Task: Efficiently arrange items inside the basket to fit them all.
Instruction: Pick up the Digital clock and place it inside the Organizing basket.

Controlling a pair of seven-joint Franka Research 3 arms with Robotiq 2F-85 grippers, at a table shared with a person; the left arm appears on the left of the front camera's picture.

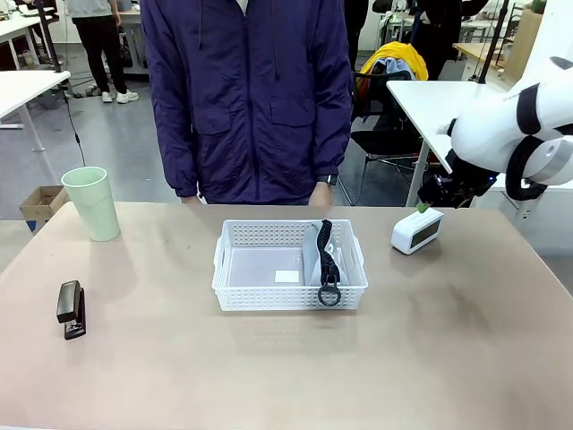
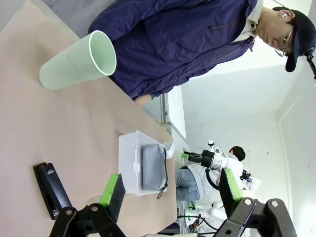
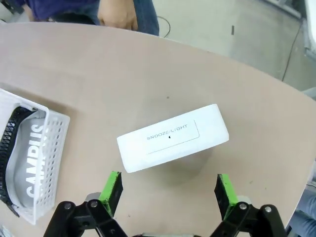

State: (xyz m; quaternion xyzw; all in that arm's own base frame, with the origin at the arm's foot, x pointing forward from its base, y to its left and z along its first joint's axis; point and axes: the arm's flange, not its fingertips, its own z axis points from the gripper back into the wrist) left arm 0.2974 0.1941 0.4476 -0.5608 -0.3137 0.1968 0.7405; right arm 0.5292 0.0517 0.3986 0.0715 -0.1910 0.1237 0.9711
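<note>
At mid-table (image 1: 269, 376), close before the standing person (image 1: 246, 90): white lattice basket (image 1: 269, 298), with the grey pouch (image 1: 312, 258) lettered "CAMPUS" stood on edge in its right end, black strap (image 1: 325, 244) running along the top, ring (image 1: 329, 295) hanging at the near wall. On the basket floor beside the pouch: 1 small white label (image 1: 286, 276). Far left, near the table edge: pale green cup (image 1: 92, 203), upright. Nearer the robot on the same side: black stapler (image 1: 71, 309), lying flat, well apart from the basket. Right of the basket, near but not touching: white rounded box (image 1: 416, 230), top face printed "SNOOZE/LIGHT". Above that box: right gripper (image 3: 169, 186), jaws spread wide, green pads (image 3: 112, 185) clear of it on both sides, grasping nothing. Over the left part of the table: left gripper (image 2: 170, 185), likewise released, 2 fingers (image 2: 111, 190) wide apart, nothing between them, stapler just past 1 finger.
</note>
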